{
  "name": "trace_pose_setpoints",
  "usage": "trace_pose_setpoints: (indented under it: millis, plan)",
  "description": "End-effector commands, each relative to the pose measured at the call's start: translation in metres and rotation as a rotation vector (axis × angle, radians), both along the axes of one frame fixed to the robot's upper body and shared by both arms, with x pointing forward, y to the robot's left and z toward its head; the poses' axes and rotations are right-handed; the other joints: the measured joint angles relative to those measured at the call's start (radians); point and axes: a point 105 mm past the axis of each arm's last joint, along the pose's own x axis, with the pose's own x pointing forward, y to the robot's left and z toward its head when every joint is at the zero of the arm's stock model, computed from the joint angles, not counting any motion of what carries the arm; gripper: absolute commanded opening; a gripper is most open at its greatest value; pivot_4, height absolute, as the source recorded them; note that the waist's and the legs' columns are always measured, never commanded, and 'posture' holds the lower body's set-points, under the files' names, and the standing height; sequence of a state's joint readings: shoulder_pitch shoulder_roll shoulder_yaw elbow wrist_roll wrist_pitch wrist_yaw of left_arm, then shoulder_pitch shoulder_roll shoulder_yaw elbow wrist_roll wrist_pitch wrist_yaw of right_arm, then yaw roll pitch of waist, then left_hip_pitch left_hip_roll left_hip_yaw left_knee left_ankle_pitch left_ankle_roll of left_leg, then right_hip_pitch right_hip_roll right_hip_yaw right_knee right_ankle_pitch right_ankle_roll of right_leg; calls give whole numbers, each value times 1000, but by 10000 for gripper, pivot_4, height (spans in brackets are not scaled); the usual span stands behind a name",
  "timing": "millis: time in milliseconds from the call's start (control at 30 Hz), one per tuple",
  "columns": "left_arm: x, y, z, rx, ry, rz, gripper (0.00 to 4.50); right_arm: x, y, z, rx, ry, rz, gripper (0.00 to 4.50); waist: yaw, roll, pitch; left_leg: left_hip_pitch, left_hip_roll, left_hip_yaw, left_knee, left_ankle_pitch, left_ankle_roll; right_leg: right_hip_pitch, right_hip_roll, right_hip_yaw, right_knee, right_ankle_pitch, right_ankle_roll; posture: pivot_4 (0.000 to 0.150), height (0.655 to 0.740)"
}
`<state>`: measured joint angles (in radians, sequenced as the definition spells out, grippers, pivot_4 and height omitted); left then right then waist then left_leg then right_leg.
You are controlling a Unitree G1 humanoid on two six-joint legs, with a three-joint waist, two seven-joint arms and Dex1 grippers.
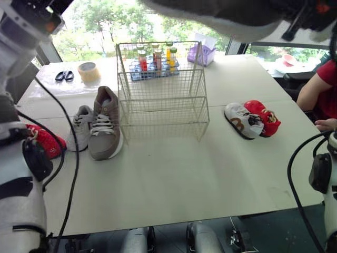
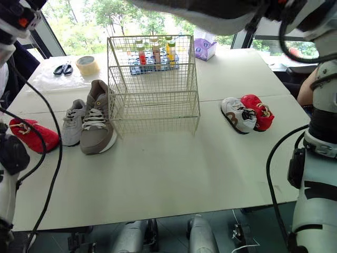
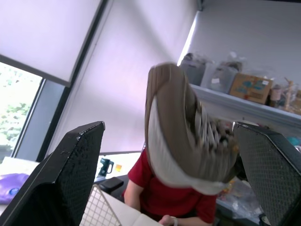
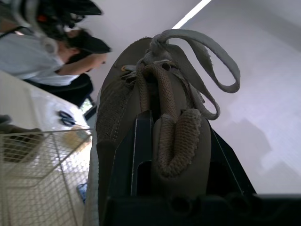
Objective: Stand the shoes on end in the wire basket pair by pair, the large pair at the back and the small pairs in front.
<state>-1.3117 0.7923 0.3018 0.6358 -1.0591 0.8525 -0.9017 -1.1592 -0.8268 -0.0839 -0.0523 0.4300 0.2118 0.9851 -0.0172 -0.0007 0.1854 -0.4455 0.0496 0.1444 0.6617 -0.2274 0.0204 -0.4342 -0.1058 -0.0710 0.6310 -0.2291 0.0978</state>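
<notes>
From the head, you see the held shoe [image 1: 221,13] only as a blur, cut off above the wire basket [image 1: 160,89]. At your left wrist, the left gripper [image 3: 169,129] is spread wide and empty, still short of its brown toe. At your right wrist, the right gripper [image 4: 176,134] pinches its padded mesh heel collar.

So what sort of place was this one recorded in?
Probably an indoor lab or office workroom: white tables pushed together, large windows looking onto trees, and a wall shelf of boxes.
</notes>
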Motion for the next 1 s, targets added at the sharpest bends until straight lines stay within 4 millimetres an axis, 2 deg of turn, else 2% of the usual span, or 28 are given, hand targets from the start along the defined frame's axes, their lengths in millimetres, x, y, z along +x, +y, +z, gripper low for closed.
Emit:
trace_pose_setpoints:
  millis: [33, 133, 267, 367, 400, 433, 500, 533, 600, 667, 700, 800, 833, 867, 900, 967, 1000]
  plan:
    - [3, -3, 5, 32, -26, 2, 45000, -15, 2, 13, 5, -77, 38, 6432, 5, -2, 1, 0, 0, 0, 0, 0, 0, 0, 0, 0, 0, 0, 0, 1500, 7351]
    - [6, -14, 4, 76, -20, -36, 45000, -15, 8, 8, -17, -72, 63, 6432, 5, -8, 5, -3, 0, -1, 2, 0, 0, -1, 0, 0, 0, 0, 0, 1500, 7351]
    - [6, -32, -4, 169, -18, -108, 45000, -17, 14, 4, -43, -74, 90, 6432, 5, -8, 5, -13, 0, -1, 4, 0, 1, -9, -1, 0, 0, 1, 1, 1500, 7351]
    - [5, -40, -8, 207, -12, -168, 45000, -18, 17, 1, -61, -72, 105, 6432, 4, -8, 5, -14, 0, -1, 4, 0, 1, -10, 0, -1, 1, 1, 2, 1500, 7351]
    - [3, -43, -9, 222, -10, -204, 39748, -18, 18, 0, -70, -72, 108, 6032, 3, -8, 5, -14, 0, -1, 4, 0, 1, -10, 0, -1, 1, 1, 2, 1500, 7351]
    - [1, -45, -11, 236, -5, -228, 37335, -18, 19, -1, -77, -71, 110, 6032, 3, -8, 5, -14, 0, -1, 4, 0, 1, -10, 0, -1, 1, 1, 2, 1500, 7351]
    - [1, -46, -12, 243, 1, -246, 28331, -18, 19, -2, -80, -69, 111, 6032, 1, -8, 5, -14, 0, -1, 4, 0, 1, -10, 0, -1, 1, 1, 2, 1500, 7351]
    - [1, -45, -11, 240, 0, -248, 22332, -18, 19, -2, -80, -66, 111, 6032, 1, -8, 5, -14, 0, -1, 4, 0, 1, -11, 0, -1, 1, 1, 2, 1500, 7351]
    - [-1, -45, -7, 207, -2, -258, 13050, -17, 19, -4, -68, -42, 113, 6032, 1, -8, 5, -14, 0, -1, 4, 0, 1, -11, 0, -1, 1, 1, 2, 1500, 7351]
    - [-5, -45, -3, 172, -9, -280, 7519, -16, 17, -5, -42, -5, 120, 6032, 1, -8, 5, -14, 0, -2, 4, 0, 1, -11, 0, -1, 1, 1, 2, 1500, 7351]
    - [-9, -45, -1, 158, -17, -293, 7519, -16, 14, -5, -9, 23, 125, 6032, 1, -8, 5, -14, 0, -2, 4, 0, 1, -11, 0, -1, 1, 1, 2, 1500, 7351]
    - [-18, -43, 3, 69, -30, -301, 7302, -12, -16, 18, 303, 146, 172, 17657, 5, -8, 5, -15, 0, -3, 5, 0, 1, -10, -1, -1, 2, 1, 2, 1500, 7351]
    - [-20, -41, 4, 32, -31, -293, 7302, -12, -28, 23, 400, 182, 194, 23196, 7, -8, 5, -15, 1, -5, 6, 0, 1, -10, -1, -1, 2, 2, 2, 1500, 7351]
    - [-23, -35, 4, -49, -41, -266, 7302, -12, -54, 32, 618, 232, 264, 28239, 8, -9, 5, -15, 1, -6, 6, 0, 1, -9, -1, -2, 3, 2, 2, 1500, 7351]
    - [-26, -30, 2, -109, -44, -240, 7302, -11, -73, 36, 764, 272, 317, 33358, 7, -9, 5, -15, 1, -8, 7, 0, 1, -9, -2, -3, 3, 2, 2, 1500, 7351]
    - [-28, -22, 0, -219, -38, -176, 7302, -13, -91, 35, 952, 348, 424, 43812, 6, -9, 4, -14, 1, -10, 7, 0, 1, -6, -4, -4, 3, 2, 3, 1500, 7351]
    - [-31, -21, 0, -275, -39, -151, 7302, -12, -91, 29, 1004, 392, 465, 44550, 6, -9, 5, -14, 1, -10, 7, 0, 1, -6, -5, -4, 4, 3, 3, 1500, 7351]
